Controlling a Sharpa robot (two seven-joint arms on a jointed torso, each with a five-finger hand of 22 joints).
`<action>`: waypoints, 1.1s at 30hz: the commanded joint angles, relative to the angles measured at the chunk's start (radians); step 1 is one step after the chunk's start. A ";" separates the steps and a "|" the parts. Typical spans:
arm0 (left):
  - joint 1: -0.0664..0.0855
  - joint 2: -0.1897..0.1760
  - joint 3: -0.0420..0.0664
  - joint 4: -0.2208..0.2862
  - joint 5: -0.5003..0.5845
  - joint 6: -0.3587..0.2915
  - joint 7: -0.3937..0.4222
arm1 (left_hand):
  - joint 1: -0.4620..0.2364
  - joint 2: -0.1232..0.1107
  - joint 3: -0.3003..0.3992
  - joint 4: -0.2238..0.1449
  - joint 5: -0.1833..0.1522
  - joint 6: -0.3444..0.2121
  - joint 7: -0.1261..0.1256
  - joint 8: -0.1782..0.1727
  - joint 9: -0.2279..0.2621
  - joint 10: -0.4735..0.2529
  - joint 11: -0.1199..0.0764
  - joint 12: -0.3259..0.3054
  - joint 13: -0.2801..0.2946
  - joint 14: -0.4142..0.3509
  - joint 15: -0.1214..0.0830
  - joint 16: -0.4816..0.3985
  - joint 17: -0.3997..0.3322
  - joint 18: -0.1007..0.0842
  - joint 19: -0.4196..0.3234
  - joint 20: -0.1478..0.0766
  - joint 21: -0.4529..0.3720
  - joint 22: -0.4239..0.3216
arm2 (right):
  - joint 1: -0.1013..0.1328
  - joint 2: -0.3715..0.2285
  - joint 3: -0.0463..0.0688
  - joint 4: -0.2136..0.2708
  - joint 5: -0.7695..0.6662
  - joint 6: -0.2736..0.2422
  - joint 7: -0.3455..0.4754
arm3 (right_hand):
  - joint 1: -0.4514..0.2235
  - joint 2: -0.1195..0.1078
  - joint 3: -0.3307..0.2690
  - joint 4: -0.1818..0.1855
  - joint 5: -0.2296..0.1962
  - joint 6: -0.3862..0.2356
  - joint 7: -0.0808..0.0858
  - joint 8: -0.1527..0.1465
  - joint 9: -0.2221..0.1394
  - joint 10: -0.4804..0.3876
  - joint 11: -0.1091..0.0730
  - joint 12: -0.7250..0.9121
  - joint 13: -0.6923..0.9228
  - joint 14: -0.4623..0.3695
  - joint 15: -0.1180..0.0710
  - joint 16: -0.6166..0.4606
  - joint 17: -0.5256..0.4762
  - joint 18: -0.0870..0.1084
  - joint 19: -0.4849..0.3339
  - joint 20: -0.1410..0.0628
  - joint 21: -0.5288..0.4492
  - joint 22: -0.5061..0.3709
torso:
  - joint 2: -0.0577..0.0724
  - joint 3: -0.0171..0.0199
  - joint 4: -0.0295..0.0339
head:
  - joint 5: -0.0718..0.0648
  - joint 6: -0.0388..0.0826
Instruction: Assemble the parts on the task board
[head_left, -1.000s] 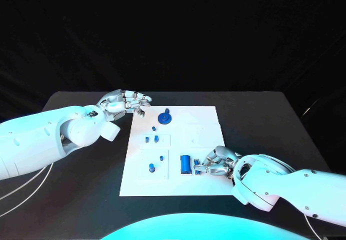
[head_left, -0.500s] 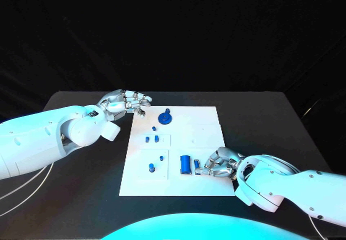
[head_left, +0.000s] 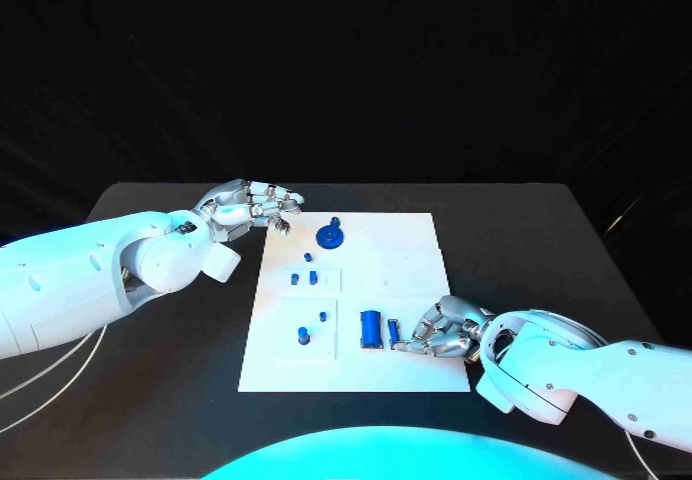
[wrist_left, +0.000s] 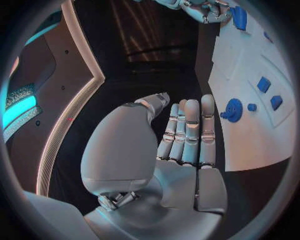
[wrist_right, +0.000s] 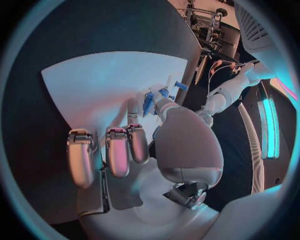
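Over the task board (head_left: 404, 255), right hand (head_left: 444, 330) fingers (head_left: 418, 345) curl.

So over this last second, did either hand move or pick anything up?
The right hand slid slightly toward the robot along the task board's right edge, ending at the small blue bar; whether it touches the bar is unclear. The left hand stayed curled at the board's far left corner, holding nothing. The blue gear and large blue block did not move.

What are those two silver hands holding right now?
The left hand holds nothing. The right hand is at a small blue part, but contact or a hold cannot be told.
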 joint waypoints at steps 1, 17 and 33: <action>0.000 0.001 0.000 0.001 0.002 0.013 0.004 | 0.001 0.005 0.002 0.004 0.001 -0.008 0.002 0.005 0.001 -0.006 0.002 0.005 -0.002 -0.004 0.005 -0.004 0.001 0.006 0.008 0.003 -0.004 -0.001 | -0.001 0.002 0.000 -0.001 0.001 0.030 0.020 | 0.010 0.003 -0.005 -0.001 -0.003 -0.004 0.003 0.006 0.001 0.058 0.000 -0.005 0.199 0.091 0.000 0.003 0.192 -0.014 0.105 -0.001 0.004 0.263 | 0.000 -0.0003 -0.0001 | 0.000 0.001; 0.000 0.001 0.000 0.002 0.002 0.012 0.003 | 0.001 0.005 0.002 0.004 0.001 -0.008 0.002 0.005 0.001 -0.006 0.002 0.005 -0.002 -0.004 0.005 -0.004 0.001 0.006 0.008 0.003 -0.004 -0.001 | 0.001 0.042 0.000 -0.051 -0.014 -0.001 -0.003 | 0.020 0.037 -0.003 0.011 -0.003 -0.001 0.003 0.006 0.000 0.060 0.001 0.000 0.202 0.092 0.000 0.005 0.198 -0.014 0.105 -0.001 0.004 0.263 | 0.000 -0.0011 0.0012 | -0.001 0.001; 0.000 0.002 -0.001 0.001 0.003 0.010 0.009 | 0.006 0.008 0.004 0.004 0.002 -0.009 0.001 0.006 0.001 -0.006 0.002 0.006 -0.002 -0.004 0.005 -0.004 0.002 0.006 0.009 0.002 -0.005 -0.002 | 0.002 0.032 0.002 -0.051 0.030 -0.037 0.089 | 0.031 0.014 -0.025 0.008 -0.003 -0.010 0.006 0.001 -0.002 0.058 0.002 -0.006 0.200 0.090 0.001 0.000 0.189 -0.014 0.105 0.000 0.004 0.263 | -0.002 0.0001 -0.0004 | -0.004 0.008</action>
